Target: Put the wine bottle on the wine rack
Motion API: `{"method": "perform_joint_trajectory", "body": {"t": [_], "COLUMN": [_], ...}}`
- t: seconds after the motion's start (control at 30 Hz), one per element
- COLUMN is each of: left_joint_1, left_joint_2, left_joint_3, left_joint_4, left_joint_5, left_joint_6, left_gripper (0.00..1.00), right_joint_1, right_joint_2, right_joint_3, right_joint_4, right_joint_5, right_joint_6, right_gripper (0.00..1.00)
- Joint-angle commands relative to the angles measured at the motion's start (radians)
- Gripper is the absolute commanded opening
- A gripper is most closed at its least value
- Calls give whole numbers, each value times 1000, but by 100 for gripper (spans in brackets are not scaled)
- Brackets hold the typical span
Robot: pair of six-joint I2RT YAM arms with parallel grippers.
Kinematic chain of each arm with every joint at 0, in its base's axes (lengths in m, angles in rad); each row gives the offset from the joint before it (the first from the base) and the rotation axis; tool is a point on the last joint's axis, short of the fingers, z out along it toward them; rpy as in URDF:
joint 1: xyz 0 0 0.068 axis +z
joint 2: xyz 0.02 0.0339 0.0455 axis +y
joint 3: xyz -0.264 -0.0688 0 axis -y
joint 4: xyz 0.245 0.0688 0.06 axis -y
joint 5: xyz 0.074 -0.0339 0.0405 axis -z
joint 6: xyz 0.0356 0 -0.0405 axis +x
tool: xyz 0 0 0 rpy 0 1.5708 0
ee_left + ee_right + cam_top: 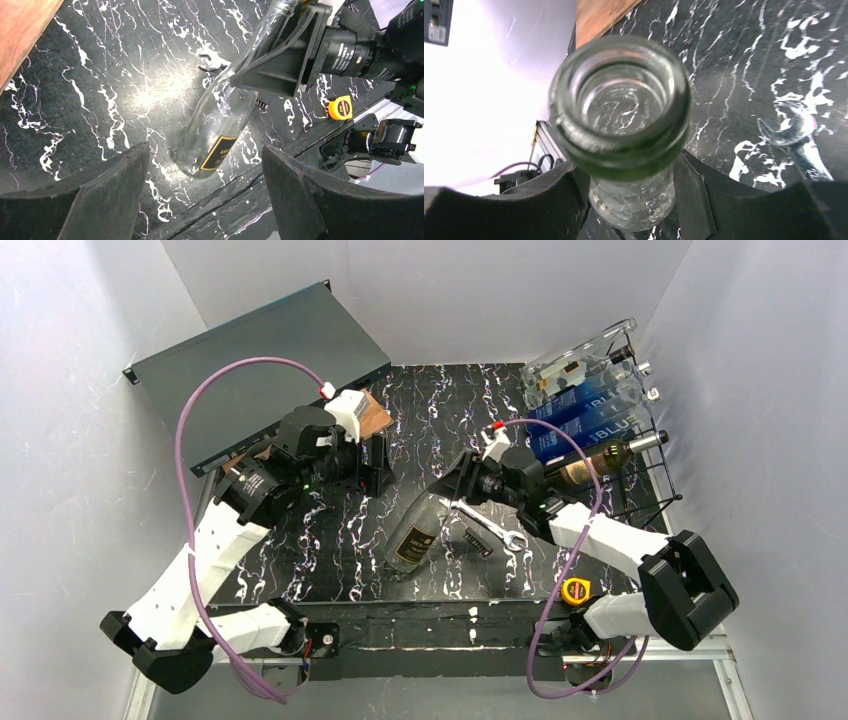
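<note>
- Held by the neck and tilted: a clear glass wine bottle with a black, gold-edged label (417,533), over the middle of the black white-veined table (335,550), toward its near edge.
- Long axis running from the base, low and nearest the front edge, up and back to the open mouth, leaning toward the right arm. Cannot tell whether the base touches the tabletop or hangs just off it.
- Closed narrow on that neck just under the lip, one pad on each side: the right gripper (460,487), much the nearer of the two.
- Spread wide and holding nothing: the left gripper (205,200), facing the bottle's body from the left and apart from it.
- To the right of the right gripper and farther back: the black thin-wire wine rack (668,468), slanted, carrying two blue-labelled bottles (585,415) and a dark gold-collared bottle (610,453), all lying across it.
- Judged from this: a lift, then a swing rightward and back, turning the long axis to match the racked bottles.
- Just beside the bottle on its right: a silver open-ended spanner (487,525).
- By the right arm's base: a yellow tape measure (573,590).
- Well apart at far left: a dark grey flat metal case (250,370).
</note>
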State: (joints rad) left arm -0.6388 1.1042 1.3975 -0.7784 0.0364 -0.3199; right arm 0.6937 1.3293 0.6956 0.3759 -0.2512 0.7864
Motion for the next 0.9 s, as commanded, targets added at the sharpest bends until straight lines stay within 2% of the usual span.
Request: {"method": "perform_joint_trajectory", "body": {"t": [0.0,0.33,0.57,0.77,0.87], "left_joint_1": [-2,-2,-2,-2,-2], "left_joint_2": [-33,-81,-96,-101,-100], "left_joint_3": [-16,-58,-69,-76,-85], "left_joint_4": [-7,-8,-7,-10,-11], "left_joint_5": [-23,-23,-23,-23,-22], "left_joint_6": [19,14,13,19,20], "left_gripper": [81,81,81,81,81], "right_joint_1": [-63,-197,-309,-403,-458], "right_joint_2": [-102,-291,-354,-416,-424], "right_joint_3": [10,-18,-19,55,80], "right_joint_4": [190,32,-35,-287,-359], "right_joint_5": [-43,-8,-39,11,1], "right_joint_6": [119,127,175,115,113], "right_gripper": [1,1,1,1,1]}}
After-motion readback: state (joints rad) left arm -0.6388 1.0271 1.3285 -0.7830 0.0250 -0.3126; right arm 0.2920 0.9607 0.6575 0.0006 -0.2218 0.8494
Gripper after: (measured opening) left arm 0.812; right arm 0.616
